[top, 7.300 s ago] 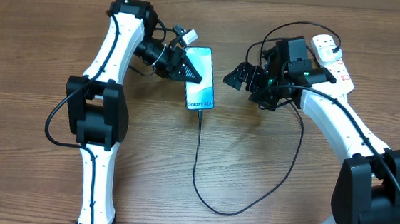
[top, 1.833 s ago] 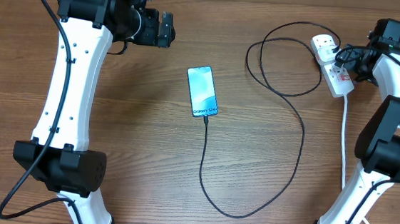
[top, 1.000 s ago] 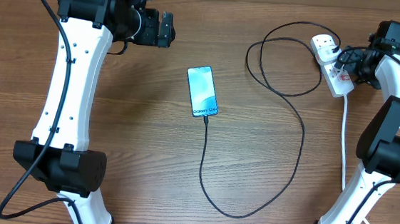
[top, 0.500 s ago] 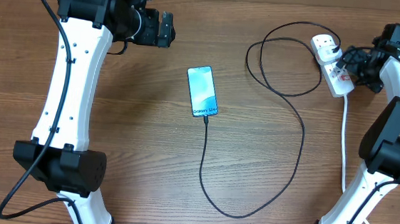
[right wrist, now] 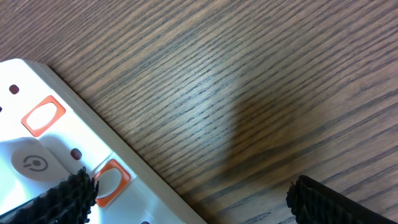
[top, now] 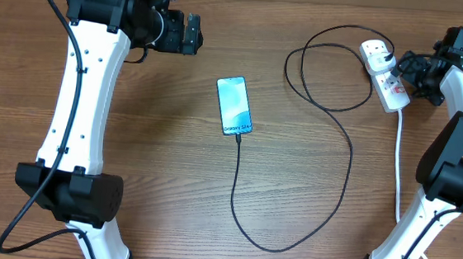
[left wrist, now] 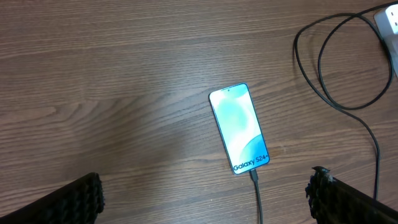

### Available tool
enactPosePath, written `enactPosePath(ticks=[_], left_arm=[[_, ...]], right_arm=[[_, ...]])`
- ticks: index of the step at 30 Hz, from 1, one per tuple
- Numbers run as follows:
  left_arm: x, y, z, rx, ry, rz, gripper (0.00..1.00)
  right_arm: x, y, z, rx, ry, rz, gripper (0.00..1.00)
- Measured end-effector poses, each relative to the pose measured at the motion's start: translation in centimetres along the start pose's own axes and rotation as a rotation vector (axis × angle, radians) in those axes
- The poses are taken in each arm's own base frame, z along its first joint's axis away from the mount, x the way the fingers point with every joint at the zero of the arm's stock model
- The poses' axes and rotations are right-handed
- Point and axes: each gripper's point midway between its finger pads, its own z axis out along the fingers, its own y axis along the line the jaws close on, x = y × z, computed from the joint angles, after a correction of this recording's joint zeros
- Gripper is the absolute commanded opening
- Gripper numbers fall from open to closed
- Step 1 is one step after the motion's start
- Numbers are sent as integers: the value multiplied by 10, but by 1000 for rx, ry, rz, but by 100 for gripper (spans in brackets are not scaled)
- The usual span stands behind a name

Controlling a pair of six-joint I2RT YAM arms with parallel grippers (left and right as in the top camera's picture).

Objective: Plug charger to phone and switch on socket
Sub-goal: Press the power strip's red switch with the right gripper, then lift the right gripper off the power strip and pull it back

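Note:
The phone (top: 234,106) lies flat mid-table, its blue-teal screen up. The charger (top: 349,168) has its connector tip in the phone's near end; its thin black cable loops over the table to a plug on the socket (top: 383,69) at the far right. My left gripper (top: 193,34) hangs open high above the far left. In the left wrist view the phone (left wrist: 239,128) and charger tip (left wrist: 254,177) show between the spread fingertips (left wrist: 78,200). My right gripper (top: 409,76) is open beside the socket. The right wrist view shows the socket (right wrist: 43,155) with orange-red switches (right wrist: 43,116) under one fingertip (right wrist: 65,198).
A thick white cord (top: 399,163) runs from the socket down the right side towards the right arm's base. The charger's cable forms loops (top: 319,66) between phone and socket. Bare wood (right wrist: 249,93) lies beside the socket.
My right gripper has moved far to the right and down, over to the socket. The left arm has moved up and away from the phone.

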Motion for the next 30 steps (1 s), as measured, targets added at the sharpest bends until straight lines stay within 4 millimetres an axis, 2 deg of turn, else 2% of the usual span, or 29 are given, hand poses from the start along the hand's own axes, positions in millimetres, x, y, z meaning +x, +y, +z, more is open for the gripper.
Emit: enactPosePath(ticks=[30], left_arm=[[0, 0, 0, 0, 0, 0, 100]], right_arm=[[-2, 2, 4, 77, -28, -64, 100]])
